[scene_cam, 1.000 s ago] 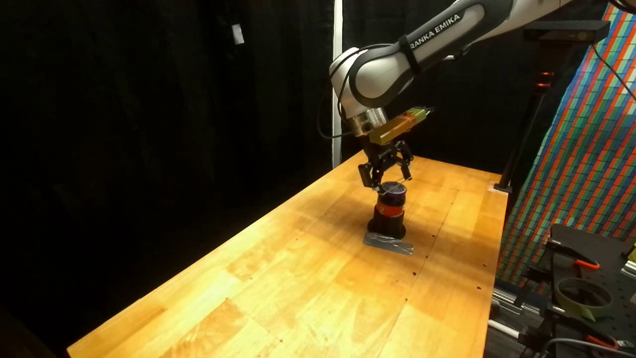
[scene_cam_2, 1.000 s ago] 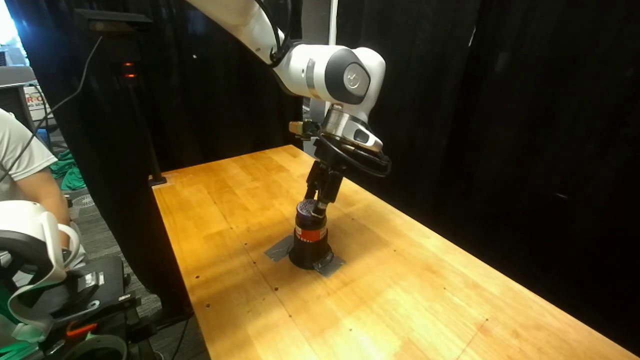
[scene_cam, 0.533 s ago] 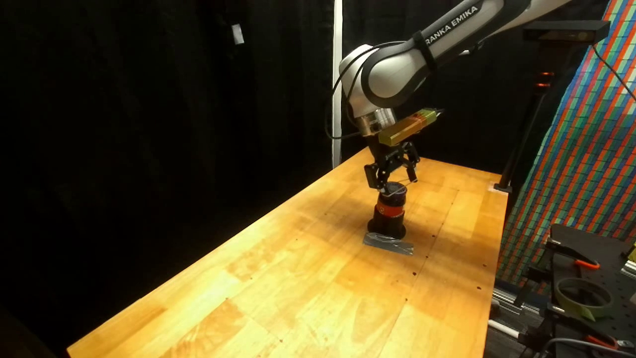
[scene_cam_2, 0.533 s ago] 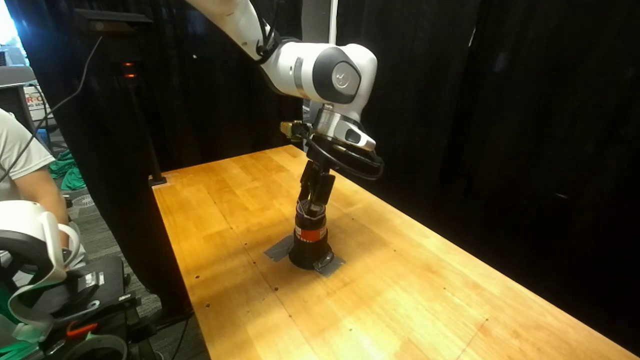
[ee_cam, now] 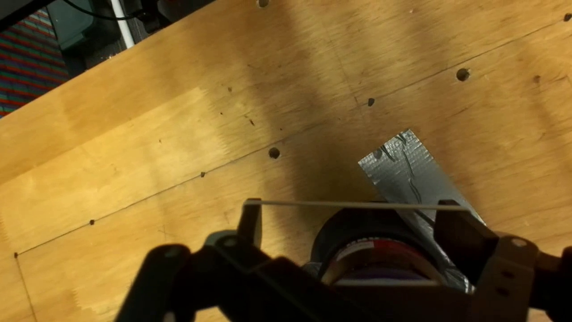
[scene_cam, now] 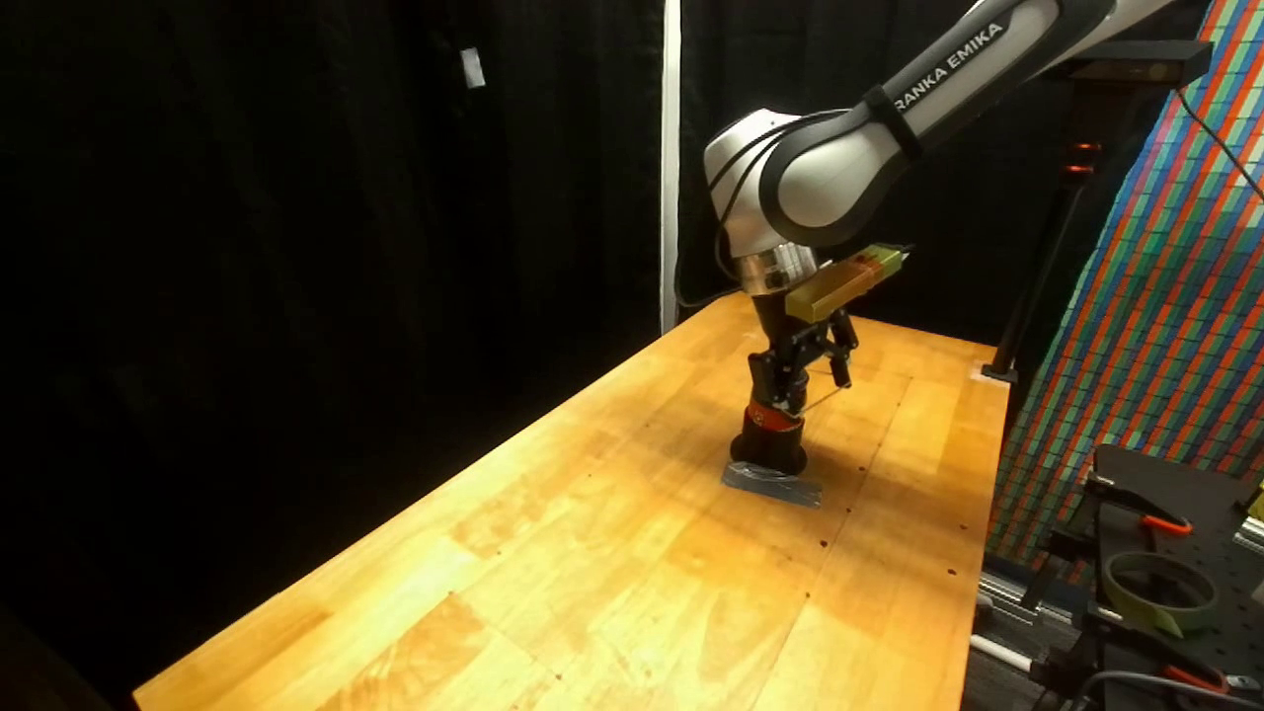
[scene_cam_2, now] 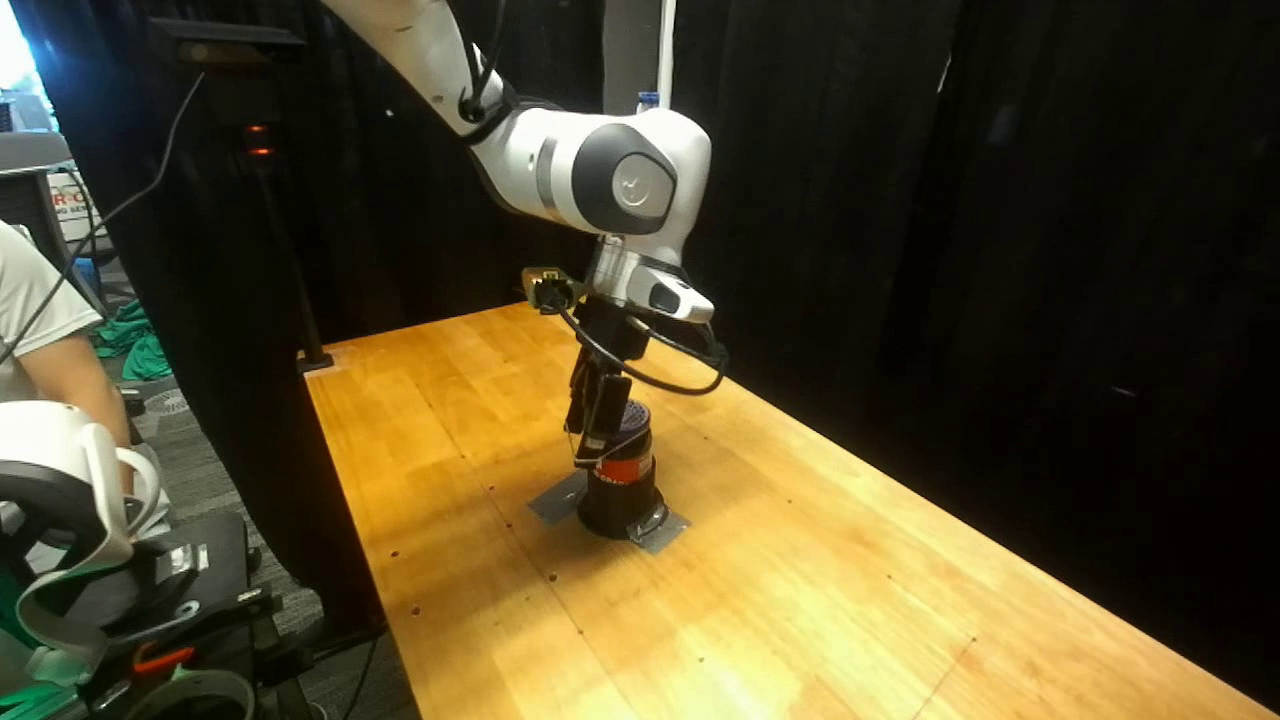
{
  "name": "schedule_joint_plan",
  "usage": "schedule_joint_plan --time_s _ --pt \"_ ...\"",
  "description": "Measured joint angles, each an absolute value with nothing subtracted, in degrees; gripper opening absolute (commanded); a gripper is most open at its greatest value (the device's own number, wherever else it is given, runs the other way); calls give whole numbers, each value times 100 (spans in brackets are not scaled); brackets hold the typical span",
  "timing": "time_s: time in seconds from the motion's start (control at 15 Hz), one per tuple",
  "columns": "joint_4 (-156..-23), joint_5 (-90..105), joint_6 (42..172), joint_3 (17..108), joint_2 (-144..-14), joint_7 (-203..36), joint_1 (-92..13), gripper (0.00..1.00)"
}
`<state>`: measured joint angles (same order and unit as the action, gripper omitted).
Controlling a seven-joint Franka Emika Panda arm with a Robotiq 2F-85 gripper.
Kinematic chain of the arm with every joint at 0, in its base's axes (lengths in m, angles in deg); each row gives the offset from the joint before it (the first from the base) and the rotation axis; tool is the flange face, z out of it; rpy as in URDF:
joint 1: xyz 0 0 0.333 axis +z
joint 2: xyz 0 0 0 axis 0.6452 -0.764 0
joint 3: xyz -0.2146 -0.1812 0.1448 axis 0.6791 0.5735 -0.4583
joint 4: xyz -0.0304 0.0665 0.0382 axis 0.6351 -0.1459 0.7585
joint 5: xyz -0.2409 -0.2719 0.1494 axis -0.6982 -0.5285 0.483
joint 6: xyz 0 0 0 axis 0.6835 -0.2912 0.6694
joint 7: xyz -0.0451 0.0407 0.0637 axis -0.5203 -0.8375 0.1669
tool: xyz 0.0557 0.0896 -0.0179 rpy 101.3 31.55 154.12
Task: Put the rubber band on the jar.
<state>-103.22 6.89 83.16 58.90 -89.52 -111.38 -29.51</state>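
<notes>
The jar [scene_cam_2: 625, 470] stands upright, dark with a red-orange band and a perforated purplish lid; it also shows in an exterior view [scene_cam: 773, 417] behind a finger. In the wrist view the jar [ee_cam: 397, 247] shows low between the fingers, partly hidden by the gripper. My gripper [ee_cam: 351, 205] is open. A thin pale rubber band [ee_cam: 308, 204] is stretched across its two fingertips. In an exterior view the band [scene_cam: 822, 401] spans the fingertips beside the jar, at about the red label's height. Whether it loops round the jar's far side I cannot tell.
The jar stands in a wider black base, held to the wooden table [scene_cam: 612, 553] by grey tape [scene_cam: 770, 484]. More tape shows in an exterior view [scene_cam_2: 556, 497]. A tool cart [scene_cam: 1175, 513] with a tape roll stands beside the table. A person [scene_cam_2: 50, 350] sits nearby.
My gripper has moved from above the jar's lid across it and down to beside the jar's side, carrying the stretched band. The jar has not moved. The fingers stay open.
</notes>
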Motion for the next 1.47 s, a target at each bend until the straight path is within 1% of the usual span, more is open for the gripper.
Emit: schedule_joint_plan --time_s 0.47,0.53,0.8,0.87,1.0,1.4,1.47 --pt "-11321 637 9325 5919 -8394 -11526 -2955 18" --pt "-11463 635 9463 5927 -8307 -11608 -2959 12" --pt "-12125 499 10317 5958 -7886 -12110 -2968 4" --pt "-12304 385 10556 5960 -7755 -12270 -2967 9" --pt "-12644 122 10977 5960 -7478 -12580 -2966 11" --pt "-13565 -1014 11930 5944 -6690 -13501 -2965 9" --pt "-13703 -1235 12050 5933 -6595 -13668 -2966 11"
